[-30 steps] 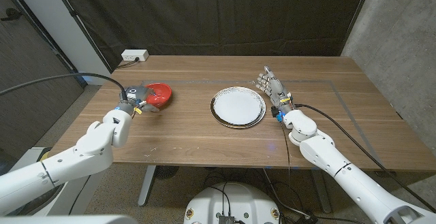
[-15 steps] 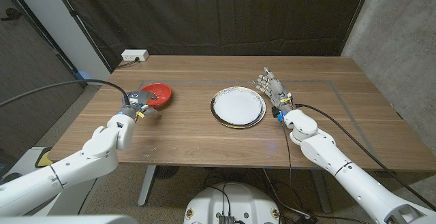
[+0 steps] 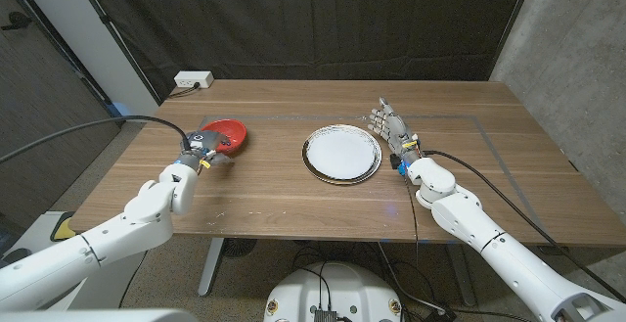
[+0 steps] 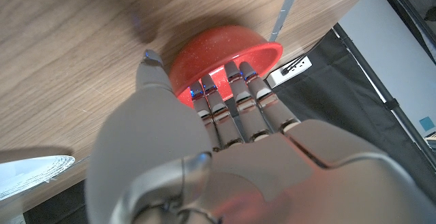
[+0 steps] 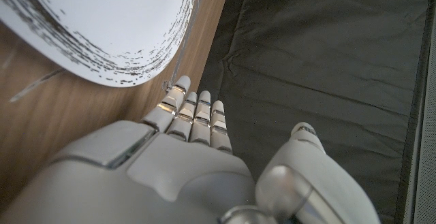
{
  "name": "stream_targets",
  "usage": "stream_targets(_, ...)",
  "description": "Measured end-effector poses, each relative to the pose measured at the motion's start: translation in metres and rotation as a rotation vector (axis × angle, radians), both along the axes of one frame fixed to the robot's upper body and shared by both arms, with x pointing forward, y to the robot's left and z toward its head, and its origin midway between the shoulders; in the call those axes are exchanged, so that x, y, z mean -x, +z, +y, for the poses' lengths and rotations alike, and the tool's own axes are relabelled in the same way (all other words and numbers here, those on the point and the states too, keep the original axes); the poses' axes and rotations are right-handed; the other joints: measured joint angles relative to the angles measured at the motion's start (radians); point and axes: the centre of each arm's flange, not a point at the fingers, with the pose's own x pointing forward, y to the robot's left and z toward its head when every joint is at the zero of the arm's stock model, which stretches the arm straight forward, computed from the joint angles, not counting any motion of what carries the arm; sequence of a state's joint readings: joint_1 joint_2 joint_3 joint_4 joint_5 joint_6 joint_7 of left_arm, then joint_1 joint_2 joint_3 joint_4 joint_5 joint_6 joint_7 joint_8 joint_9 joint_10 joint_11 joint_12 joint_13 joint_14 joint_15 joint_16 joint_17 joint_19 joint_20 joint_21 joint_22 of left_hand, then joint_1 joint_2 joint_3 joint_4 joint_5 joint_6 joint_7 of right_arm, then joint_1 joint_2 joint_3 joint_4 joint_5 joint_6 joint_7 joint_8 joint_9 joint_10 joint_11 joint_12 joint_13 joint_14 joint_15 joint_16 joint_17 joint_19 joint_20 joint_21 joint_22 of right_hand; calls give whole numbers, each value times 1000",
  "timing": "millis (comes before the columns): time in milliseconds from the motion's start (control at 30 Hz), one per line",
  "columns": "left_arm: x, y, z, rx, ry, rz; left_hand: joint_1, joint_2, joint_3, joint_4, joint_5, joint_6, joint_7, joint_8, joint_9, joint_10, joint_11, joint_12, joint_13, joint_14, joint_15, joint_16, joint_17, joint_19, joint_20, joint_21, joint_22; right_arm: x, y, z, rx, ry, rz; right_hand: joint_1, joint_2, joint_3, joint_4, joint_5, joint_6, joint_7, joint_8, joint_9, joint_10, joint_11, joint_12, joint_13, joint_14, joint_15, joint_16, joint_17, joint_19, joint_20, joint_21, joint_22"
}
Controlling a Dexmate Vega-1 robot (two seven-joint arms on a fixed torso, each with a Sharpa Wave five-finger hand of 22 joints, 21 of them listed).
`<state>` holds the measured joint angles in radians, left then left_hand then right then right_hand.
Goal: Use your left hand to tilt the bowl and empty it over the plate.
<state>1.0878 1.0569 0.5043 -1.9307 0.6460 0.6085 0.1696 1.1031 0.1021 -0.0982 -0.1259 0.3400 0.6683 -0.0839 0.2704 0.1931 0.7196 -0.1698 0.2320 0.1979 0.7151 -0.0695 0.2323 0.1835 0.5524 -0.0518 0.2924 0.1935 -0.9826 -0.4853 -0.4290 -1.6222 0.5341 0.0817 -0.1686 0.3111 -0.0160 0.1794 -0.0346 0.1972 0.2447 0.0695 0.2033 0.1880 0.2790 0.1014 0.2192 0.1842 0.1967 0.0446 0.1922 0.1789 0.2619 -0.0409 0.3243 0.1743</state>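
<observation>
Wooden table: brown plank top, bearing everything listed below; dark curtain behind it.

Left arm: white, entering from the near left corner and reaching toward the table's left side.

Right arm: white, entering from the near right corner, forearm over the table's right half.

Plate: white, round, with a dark-flecked rim, lying flat near the table's middle, well apart from the bowl; its edge also shows in the right wrist view.

Bowl: red, on the left part of the table, to the left of the plate. In the left wrist view its outer wall faces the hand; what it contains cannot be told.

Left hand: at the near side of the bowl. Left wrist view shows the fingers stretched against the bowl's wall, thumb to one side; whether they actually grasp it cannot be told.

Right hand: just right of the plate, fingers extended together, released, holding nothing.

Power strip: white, at the table's far left corner.
</observation>
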Motion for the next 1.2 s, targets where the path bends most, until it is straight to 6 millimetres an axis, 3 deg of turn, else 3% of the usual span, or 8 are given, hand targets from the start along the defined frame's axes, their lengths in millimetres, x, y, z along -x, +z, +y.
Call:
stream_targets(367,-7,-3,-2,10,-13,-8,73,43,37,-18,-19,46,0,4,0,48,-13,0,0,68,-17,4,0,42,-4,23,0,-1,-3,1,0,-3,12,0,0,0,0,0,0,0,0,0,0,0,0,0,0,0,0,0,0,0,-9,0)
stream_targets(667,-10,-5,-4,23,-20,-14,130,71,83,-10,-57,135,-2,25,0,130,-16,0,0,160,-40,13,6,111,-10,69,13,-1,-3,3,-2,-3,17,4,4,0,0,0,0,0,0,0,-6,6,0,0,0,0,-4,0,0,0,-8,0)
stream_targets(767,-10,-5,-6,30,-25,-14,150,72,104,0,-78,191,-1,38,0,194,-22,9,6,243,-60,36,18,161,-14,104,18,-2,-3,3,-2,-3,17,4,4,-3,-3,0,0,0,0,0,-6,6,0,0,0,0,-4,0,0,0,-8,0)
stream_targets(967,-11,-3,-7,50,-32,-4,183,57,139,16,-116,299,20,68,-1,339,-12,43,39,423,-128,78,40,301,-47,203,20,-2,-3,3,-3,-3,17,4,4,-3,-3,0,0,0,0,0,-6,6,0,0,0,0,-4,0,0,0,-12,0)
stream_targets(1067,-12,-3,-8,62,-36,6,190,50,148,21,-123,316,13,92,5,393,-7,57,57,445,-115,97,56,357,-68,241,16,-2,-3,3,-5,-4,14,4,4,-3,-3,0,0,0,0,0,-6,6,0,0,0,0,-4,0,0,0,-15,0)
stream_targets(1200,-12,-1,-9,81,-42,19,197,43,156,13,-123,312,17,95,11,402,-1,57,72,457,-102,105,60,389,-78,260,11,-2,-3,2,-6,-2,11,4,4,-3,-3,0,0,0,0,0,-6,6,0,0,0,0,-4,0,0,0,-15,0)
